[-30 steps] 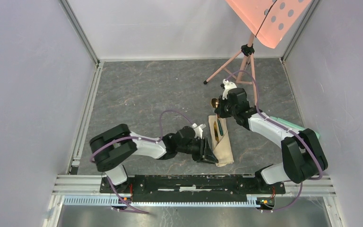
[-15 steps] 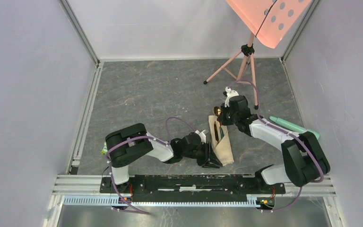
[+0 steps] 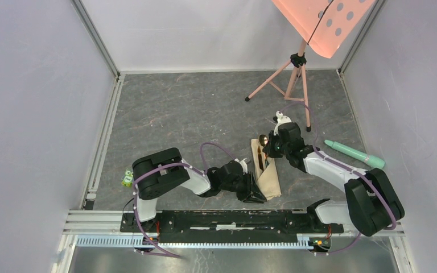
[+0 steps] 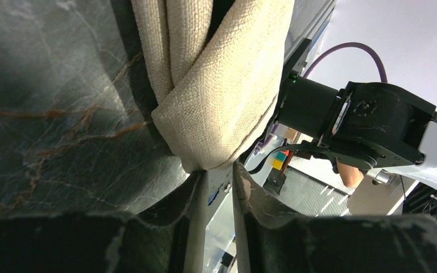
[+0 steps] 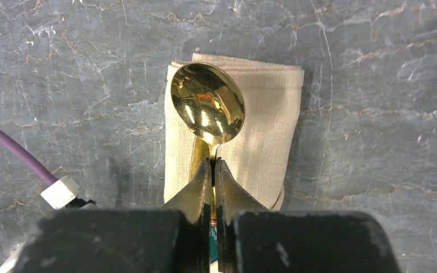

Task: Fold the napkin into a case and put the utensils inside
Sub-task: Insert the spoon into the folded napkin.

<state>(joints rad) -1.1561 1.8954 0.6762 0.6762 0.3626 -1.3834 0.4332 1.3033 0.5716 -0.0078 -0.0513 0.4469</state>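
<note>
Frog toy (image 3: 127,178) sits far left. Left gripper (image 4: 216,173), jaws narrow, meets the near end of the case (image 4: 216,102) (pinched or merely touched, I cannot tell), which lies between the 2 arms. Right gripper (image 5: 212,165) clamps the spoon (image 5: 207,102) by its handle, bowl over the case's far end. Mint cylinder (image 3: 354,153) lies rightmost.

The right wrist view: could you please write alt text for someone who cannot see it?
The right gripper is shut on the neck of a gold spoon, its bowl over the end of the folded beige napkin on a grey marbled table. A purple cable crosses the left edge.
</note>
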